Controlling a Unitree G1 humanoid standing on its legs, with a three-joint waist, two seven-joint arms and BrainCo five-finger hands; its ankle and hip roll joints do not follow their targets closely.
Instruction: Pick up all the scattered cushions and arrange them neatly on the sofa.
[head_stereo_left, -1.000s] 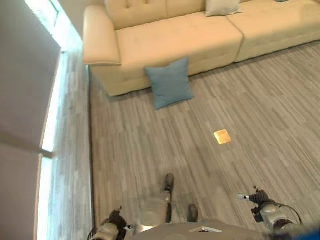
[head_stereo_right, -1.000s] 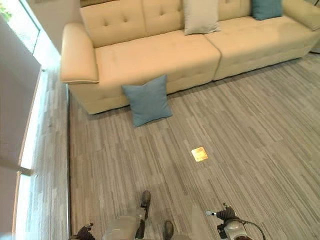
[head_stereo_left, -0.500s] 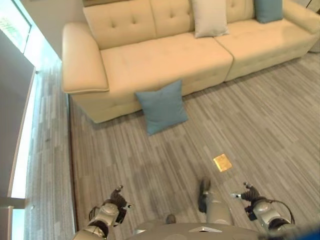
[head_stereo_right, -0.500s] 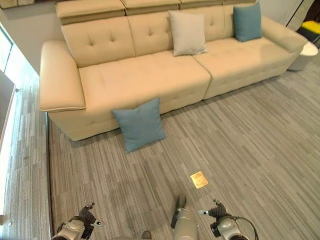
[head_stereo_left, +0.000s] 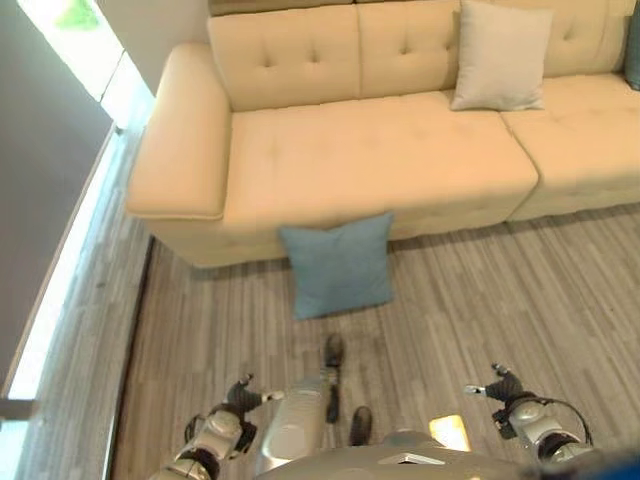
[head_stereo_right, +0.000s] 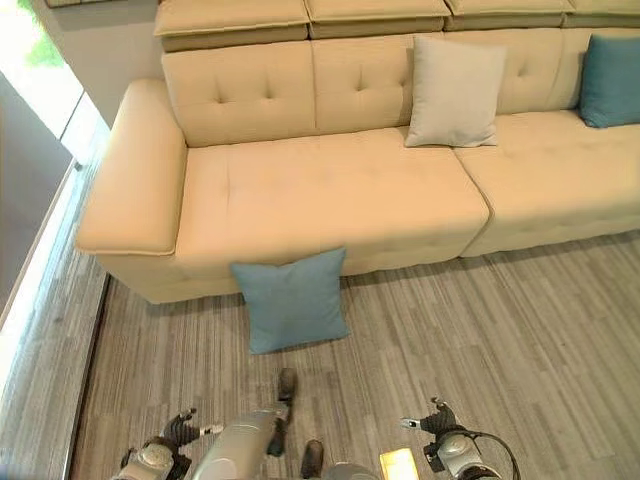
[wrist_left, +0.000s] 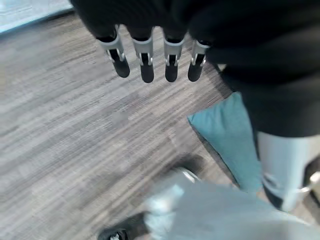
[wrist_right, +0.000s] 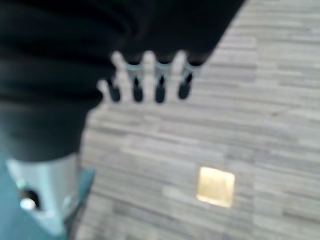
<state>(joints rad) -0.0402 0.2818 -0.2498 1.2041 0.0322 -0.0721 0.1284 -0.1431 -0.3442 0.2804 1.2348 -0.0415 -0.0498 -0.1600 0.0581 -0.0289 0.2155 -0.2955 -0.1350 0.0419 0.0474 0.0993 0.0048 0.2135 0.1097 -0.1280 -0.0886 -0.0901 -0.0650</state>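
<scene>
A blue cushion (head_stereo_left: 338, 265) stands on the grey floor, leaning against the front of the cream sofa (head_stereo_left: 380, 150). A beige cushion (head_stereo_right: 455, 92) rests upright against the sofa's back, and a teal cushion (head_stereo_right: 610, 80) sits further right on the seat. My left hand (head_stereo_left: 232, 415) hangs low at my side, its fingers (wrist_left: 150, 55) straight and empty, with the blue cushion (wrist_left: 227, 140) showing past them. My right hand (head_stereo_left: 510, 395) also hangs low, its fingers (wrist_right: 150, 80) straight above bare floor, holding nothing.
A small yellow square (wrist_right: 216, 186) lies flat on the floor near my right side. A bright window (head_stereo_left: 70, 20) and a wall run along the left. The sofa's left armrest (head_stereo_right: 130, 180) bulges out toward the window.
The whole picture has shifted: the camera has moved nearer the sofa, so the blue cushion sits closer and more central. Both hands stay low and empty.
</scene>
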